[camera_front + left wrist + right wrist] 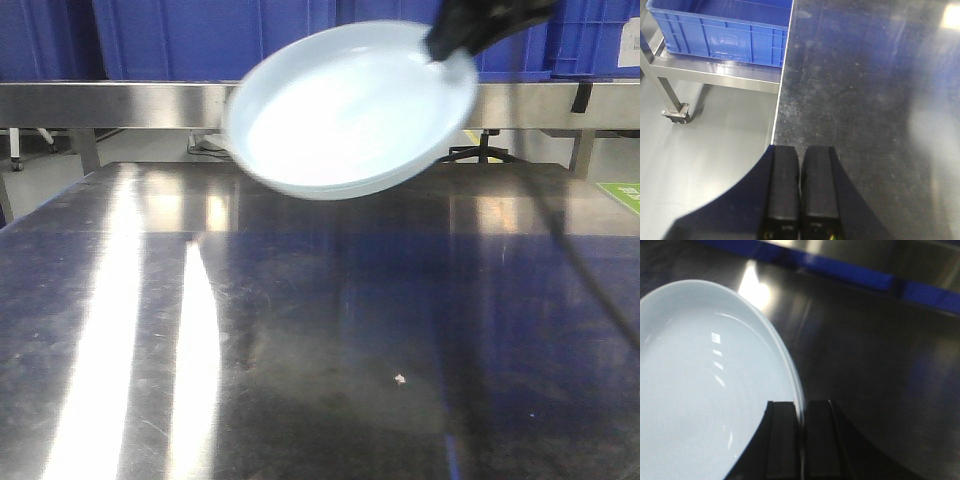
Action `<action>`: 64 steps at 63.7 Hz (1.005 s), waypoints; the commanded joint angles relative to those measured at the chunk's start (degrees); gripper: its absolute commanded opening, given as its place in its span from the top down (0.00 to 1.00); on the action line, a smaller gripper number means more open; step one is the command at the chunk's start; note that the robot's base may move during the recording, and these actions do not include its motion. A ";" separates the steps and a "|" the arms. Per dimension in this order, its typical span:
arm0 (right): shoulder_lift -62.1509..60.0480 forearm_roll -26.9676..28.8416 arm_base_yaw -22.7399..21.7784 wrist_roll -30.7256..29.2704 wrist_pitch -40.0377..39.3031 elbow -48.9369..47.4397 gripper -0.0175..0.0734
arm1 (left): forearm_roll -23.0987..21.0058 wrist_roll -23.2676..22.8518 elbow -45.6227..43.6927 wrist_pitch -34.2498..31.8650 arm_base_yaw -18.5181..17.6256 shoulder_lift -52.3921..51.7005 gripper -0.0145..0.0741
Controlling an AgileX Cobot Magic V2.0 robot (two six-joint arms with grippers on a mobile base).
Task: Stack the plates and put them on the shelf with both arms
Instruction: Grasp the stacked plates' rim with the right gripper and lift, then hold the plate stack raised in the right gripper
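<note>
blurred plate (350, 110), rim between right fingers (782, 440)

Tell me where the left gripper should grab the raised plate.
Pinch the rim on the side opposite the right gripper, coming from the left; the plate hangs tilted above the table, leaving that thin upturned edge free.

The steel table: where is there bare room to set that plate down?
Nearly all the table top is bare, from the near edge to under the plate held up by the right gripper. Only a small speck lies right of centre, and a dark cable crosses the right side. The left gripper hovers over a table edge.
</note>
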 commanded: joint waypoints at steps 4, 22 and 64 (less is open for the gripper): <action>-10.33 -0.67 -6.24 -0.47 -4.93 3.90 0.75 | 0.05 -0.37 -1.58 -3.90 -0.44 -0.23 0.73; -29.74 -0.67 -17.67 -0.47 -6.97 20.14 0.75 | 0.05 -0.37 -1.58 -3.90 -0.44 -0.23 0.73; -53.59 -0.67 -20.51 -0.47 -6.65 40.54 0.75 | 0.05 -0.37 -1.58 -3.90 -0.44 -0.23 0.73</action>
